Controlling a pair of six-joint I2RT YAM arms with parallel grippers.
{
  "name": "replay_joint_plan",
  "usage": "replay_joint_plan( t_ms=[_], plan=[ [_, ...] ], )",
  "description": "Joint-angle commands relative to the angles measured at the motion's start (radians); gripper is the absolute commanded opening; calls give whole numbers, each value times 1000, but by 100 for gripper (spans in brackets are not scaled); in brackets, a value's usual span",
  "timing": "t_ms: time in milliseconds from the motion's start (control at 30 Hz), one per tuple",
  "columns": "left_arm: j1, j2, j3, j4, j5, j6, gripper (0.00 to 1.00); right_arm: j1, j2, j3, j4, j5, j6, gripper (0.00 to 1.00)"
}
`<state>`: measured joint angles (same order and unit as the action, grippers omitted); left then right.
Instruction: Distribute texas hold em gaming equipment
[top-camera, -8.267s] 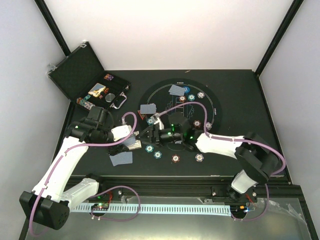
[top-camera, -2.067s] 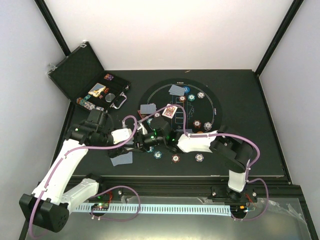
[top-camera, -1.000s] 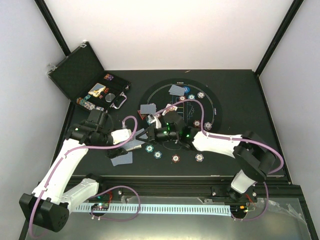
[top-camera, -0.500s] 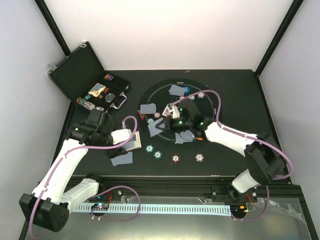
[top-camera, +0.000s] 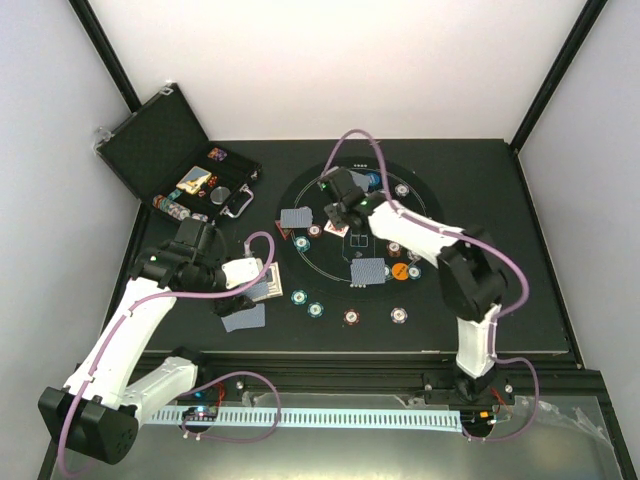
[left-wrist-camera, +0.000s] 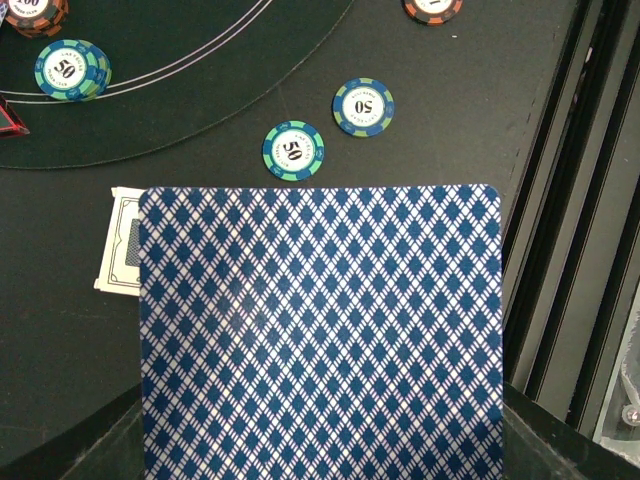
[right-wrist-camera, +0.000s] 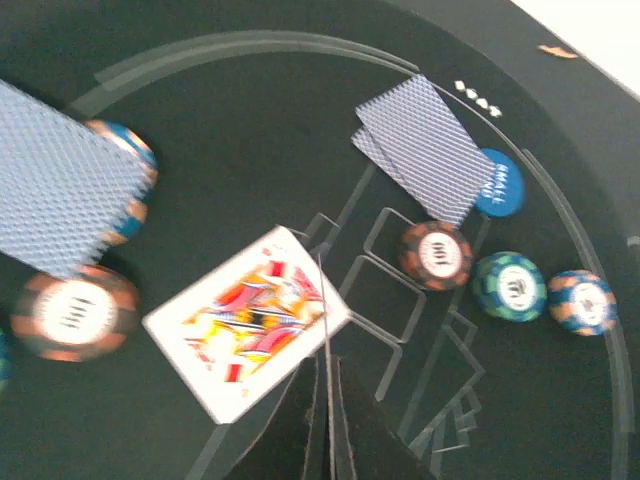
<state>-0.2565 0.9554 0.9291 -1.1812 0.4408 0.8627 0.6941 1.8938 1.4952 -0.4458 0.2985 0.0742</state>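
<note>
Two grips held: my left gripper (top-camera: 262, 282) clamps blue-backed playing cards (left-wrist-camera: 320, 330) just beside the round mat (right-wrist-camera: 230, 150) as dealing stock, while my right gripper (right-wrist-camera: 325, 365) pinches another card above a face-up court card (right-wrist-camera: 245, 325) by the mat's printed boxes, presumably for placement.

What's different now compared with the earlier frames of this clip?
The right claw swung from beside the left claw and its deck to the far part of the mat. It is shut, at a face-up card; it grips another card. A face-down card now shows mid-mat. The left claw still holds the deck; the case and near chips stayed put.
</note>
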Motion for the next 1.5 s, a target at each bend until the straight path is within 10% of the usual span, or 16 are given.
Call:
replay_joint_plan(
  t_ms=[0, 300, 767, 1100, 1467],
  plan=[
    [0, -5, 53, -12, -6, 3, 1, 43, 109, 25, 81, 389, -293, 1],
    [0, -6, 53, -12, -27, 8, 1, 68, 237, 23, 150, 462, -407, 2],
    [0, -7, 70, -30, -21, 12, 1, 127, 218, -54, 72, 303, -262, 43],
    [0, -7, 86, -33, -5, 11, 2, 110, 51, -188, 42, 70, -101, 74],
    [0, -8, 91, -35, -11, 10, 1, -134, -21, -297, 163, -570, 431, 75]
  ],
)
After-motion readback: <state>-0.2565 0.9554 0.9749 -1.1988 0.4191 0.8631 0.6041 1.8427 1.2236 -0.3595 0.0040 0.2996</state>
